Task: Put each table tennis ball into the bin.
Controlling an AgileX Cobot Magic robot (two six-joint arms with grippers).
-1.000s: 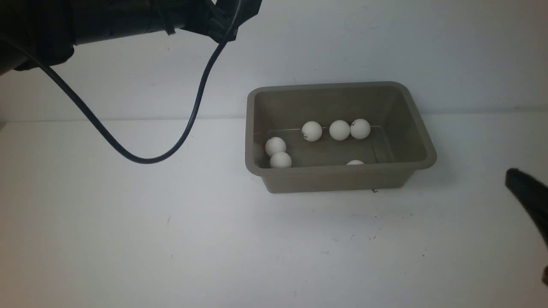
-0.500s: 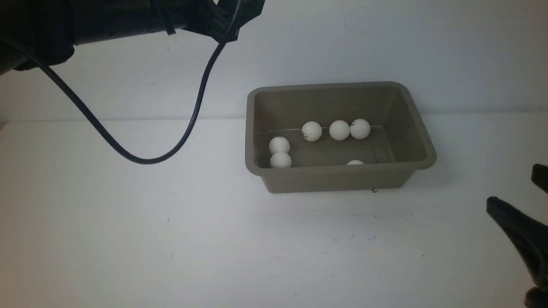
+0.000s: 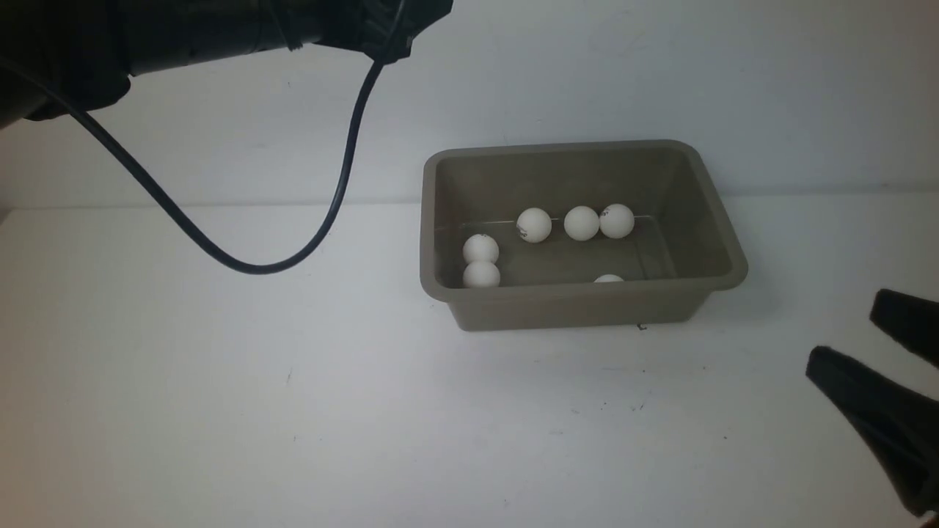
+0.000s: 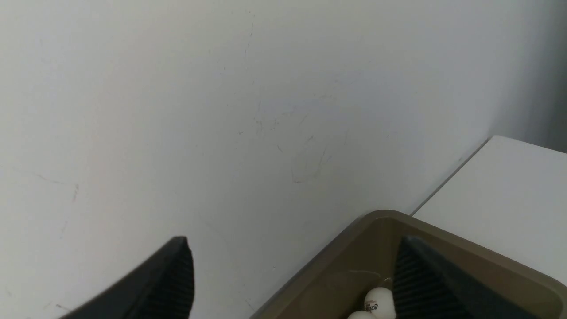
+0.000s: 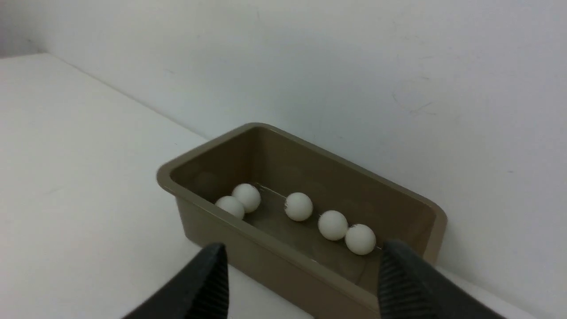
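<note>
Front view: six table tennis balls (image 3: 534, 224) in one bin (image 3: 579, 302); both grippers spread, empty.

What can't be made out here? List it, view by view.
- Front view: one table tennis ball is mostly hidden behind the near wall of the bin.
- Front view: the balls' logos are too small to read.
- Front view: the right gripper is cut off by the picture's edge.

Your left arm (image 3: 183, 33) is raised high, extended forward, its cable (image 3: 242, 268) hanging beneath. Its left gripper (image 4: 292, 279) stands wide open, holding nothing. Your right gripper (image 5: 301, 270) is held well above the table, fingers (image 5: 208, 279) parted, nothing between them.
</note>
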